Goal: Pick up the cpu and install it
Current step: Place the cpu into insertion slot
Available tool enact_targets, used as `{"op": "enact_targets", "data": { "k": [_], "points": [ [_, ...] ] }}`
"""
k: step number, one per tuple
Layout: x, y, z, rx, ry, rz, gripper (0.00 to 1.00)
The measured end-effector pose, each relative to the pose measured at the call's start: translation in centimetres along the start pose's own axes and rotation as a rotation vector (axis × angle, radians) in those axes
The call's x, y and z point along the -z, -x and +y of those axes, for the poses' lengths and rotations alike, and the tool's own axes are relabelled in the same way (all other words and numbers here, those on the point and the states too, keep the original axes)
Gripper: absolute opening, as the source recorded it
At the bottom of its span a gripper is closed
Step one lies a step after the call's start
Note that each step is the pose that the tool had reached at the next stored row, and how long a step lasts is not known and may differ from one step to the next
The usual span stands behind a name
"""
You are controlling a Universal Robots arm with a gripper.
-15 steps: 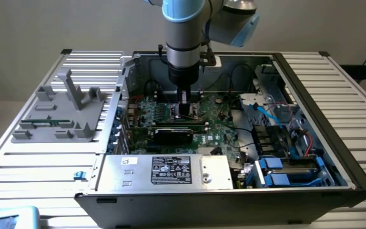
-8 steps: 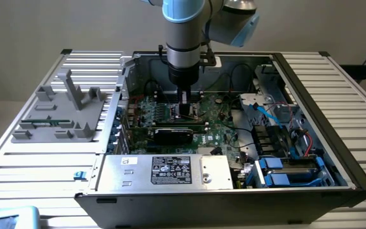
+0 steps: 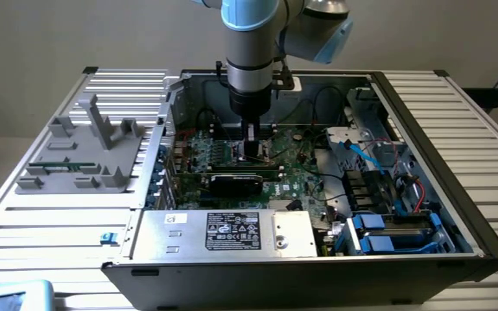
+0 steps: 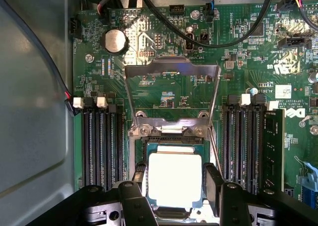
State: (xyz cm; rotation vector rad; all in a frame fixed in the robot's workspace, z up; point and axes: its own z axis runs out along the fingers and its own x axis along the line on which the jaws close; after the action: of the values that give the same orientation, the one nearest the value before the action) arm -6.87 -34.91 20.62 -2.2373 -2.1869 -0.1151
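Cpu (image 4: 175, 180): silver top, at the socket (image 4: 171, 138) mid-board, beside the raised bracket (image 4: 171, 69). Gripper (image 4: 176, 182) clamped on its two sides. Board (image 4: 238, 47) printed Dell near one edge.

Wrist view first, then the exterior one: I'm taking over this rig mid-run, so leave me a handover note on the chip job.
Gripper: down inside the computer case, closed on two sides of the chip.
Chip: right at the socket on the circuit board; I cannot tell whether it is fully seated.
Bracket: flipped up, open.
Done: chip picked up and brought to the socket.
Left: chip not yet released, bracket not yet shut over it.
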Motion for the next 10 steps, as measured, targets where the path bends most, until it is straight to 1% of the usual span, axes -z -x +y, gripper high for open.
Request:
{"op": "enact_targets", "data": {
  "k": [4, 7, 10],
  "points": [
    [-0.01, -0.12, -0.01, 0.0, 0.0, -0.0075, 0.55],
    [-0.05, -0.17, -0.01, 0.0, 0.0002, -0.0102, 0.55],
    [-0.1, -0.26, -0.02, 0.001, 0.0002, -0.0146, 0.55]
  ]
}}
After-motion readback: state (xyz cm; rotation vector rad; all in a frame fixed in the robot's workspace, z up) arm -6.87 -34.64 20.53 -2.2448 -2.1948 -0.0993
